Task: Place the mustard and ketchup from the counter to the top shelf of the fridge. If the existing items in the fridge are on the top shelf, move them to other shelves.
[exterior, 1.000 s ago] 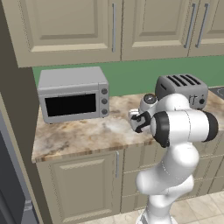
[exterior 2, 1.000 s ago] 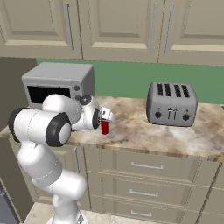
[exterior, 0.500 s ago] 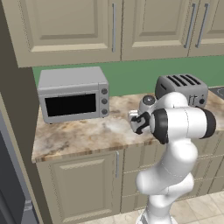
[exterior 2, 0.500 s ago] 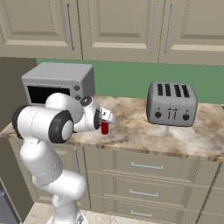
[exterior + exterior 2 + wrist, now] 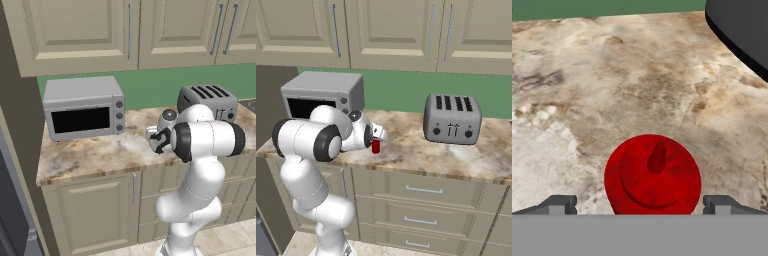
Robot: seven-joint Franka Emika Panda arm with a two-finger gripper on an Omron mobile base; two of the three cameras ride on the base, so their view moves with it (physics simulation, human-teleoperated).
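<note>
One red squeeze bottle, the ketchup [image 5: 653, 175], stands upright on the counter [image 5: 612, 90], seen from above in the hand view with its pointed nozzle towards the camera; in the right base view the ketchup [image 5: 376, 146] shows just under the hand, near the counter's front edge; it lies in no container. The microwave [image 5: 83, 106] sits shut at the counter's left end, its dark window giving no sight of anything inside; the toaster [image 5: 452, 119] stands well apart to the right, its four slots dark.

The arm is folded, its thick elbow out over the counter edge and the wrist turned down towards the stone; the gripper [image 5: 640, 204] hovers directly over the ketchup with its jaws spread wide, one fingertip [image 5: 554, 204] on each side of the bottle and clear of it; nothing is held.
</note>
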